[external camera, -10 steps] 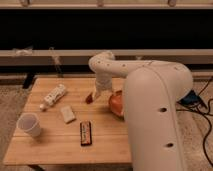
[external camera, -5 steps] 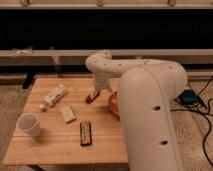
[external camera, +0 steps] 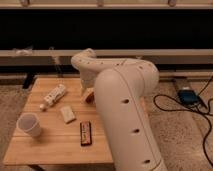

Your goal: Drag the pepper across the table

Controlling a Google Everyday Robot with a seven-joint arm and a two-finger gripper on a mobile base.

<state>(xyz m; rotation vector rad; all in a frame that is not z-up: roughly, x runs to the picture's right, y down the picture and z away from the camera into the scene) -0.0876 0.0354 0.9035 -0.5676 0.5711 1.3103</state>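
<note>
Leftward since a second ago sits our one arm [external camera: 125, 110], over one worktop [external camera: 50, 150]. We count one cup [external camera: 29, 124], one white bottle [external camera: 54, 95], one black bar [external camera: 86, 133], one white packet [external camera: 67, 114]. Our tool [external camera: 87, 92] hovers above one pepper [external camera: 90, 97] mid-worktop; its grip we cannot tell.
</note>
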